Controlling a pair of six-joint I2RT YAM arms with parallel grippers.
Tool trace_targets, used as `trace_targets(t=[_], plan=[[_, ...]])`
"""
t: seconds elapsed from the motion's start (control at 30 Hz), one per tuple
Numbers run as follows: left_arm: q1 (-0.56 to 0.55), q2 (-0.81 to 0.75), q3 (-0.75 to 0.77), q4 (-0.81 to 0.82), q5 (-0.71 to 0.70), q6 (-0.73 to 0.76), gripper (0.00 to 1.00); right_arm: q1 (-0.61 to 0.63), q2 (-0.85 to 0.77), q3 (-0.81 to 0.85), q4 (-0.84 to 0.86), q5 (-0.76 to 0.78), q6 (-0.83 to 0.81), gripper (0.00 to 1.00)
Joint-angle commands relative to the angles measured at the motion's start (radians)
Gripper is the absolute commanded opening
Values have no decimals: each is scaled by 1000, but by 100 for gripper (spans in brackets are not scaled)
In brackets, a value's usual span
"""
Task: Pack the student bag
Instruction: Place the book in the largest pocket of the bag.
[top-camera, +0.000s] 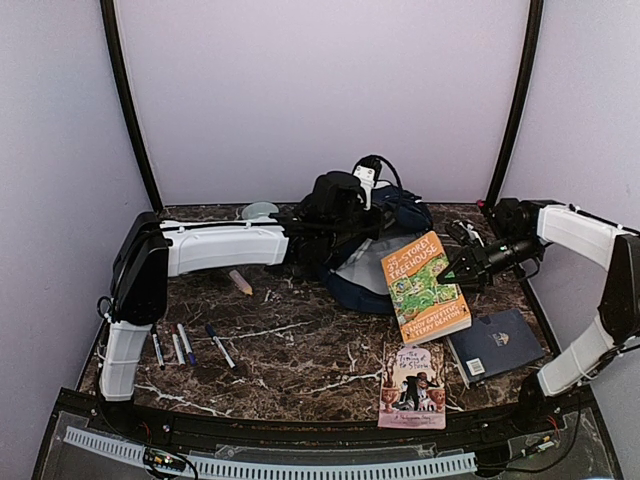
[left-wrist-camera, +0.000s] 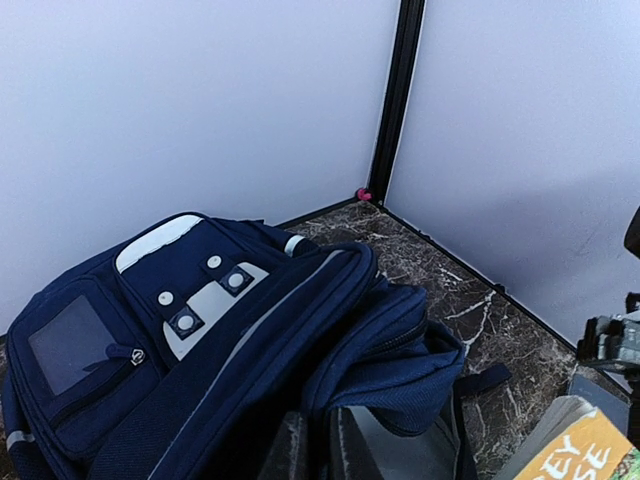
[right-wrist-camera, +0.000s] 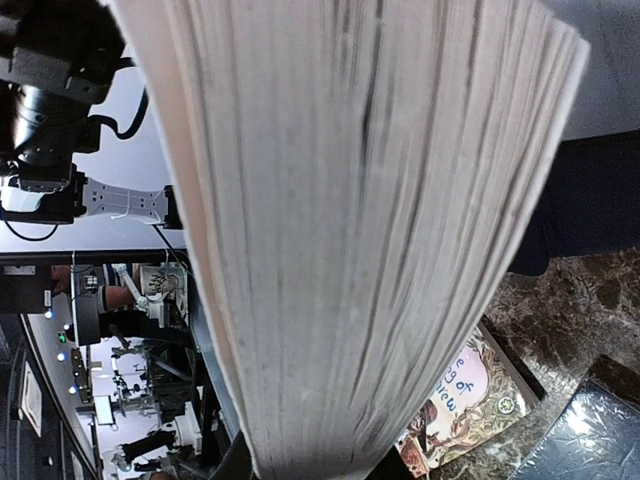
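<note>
Seen from overhead, the black wrist camera block (top-camera: 335, 200) at 12 o'clock covers the left gripper (left-wrist-camera: 318, 445) and much of the large navy-blue fabric backpack (top-camera: 362, 292); in the left wrist view only two dark finger stubs (left-wrist-camera: 290, 452) enter at 6 o'clock, cropped too short to tell whether fabric is pinched. Blurred page edges of the thick orange and green paperback book (right-wrist-camera: 370, 230) fill the right wrist view, hiding the fingers of the right gripper (top-camera: 466, 267). The thin markers (top-camera: 185, 343) at 8 o'clock are too small to tell apart
</note>
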Motion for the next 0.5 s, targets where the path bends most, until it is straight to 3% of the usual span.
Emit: trace_targets(t=[0.0, 0.33, 0.47], plan=[[-3, -127, -2, 149, 13, -41, 0, 7, 66, 35, 93, -82, 55, 0], [-3, -158, -32, 172, 48, -71, 0, 82, 258, 132, 88, -135, 53, 0], [-4, -161, -38, 169, 71, -82, 0, 92, 323, 143, 221, -145, 165, 0]])
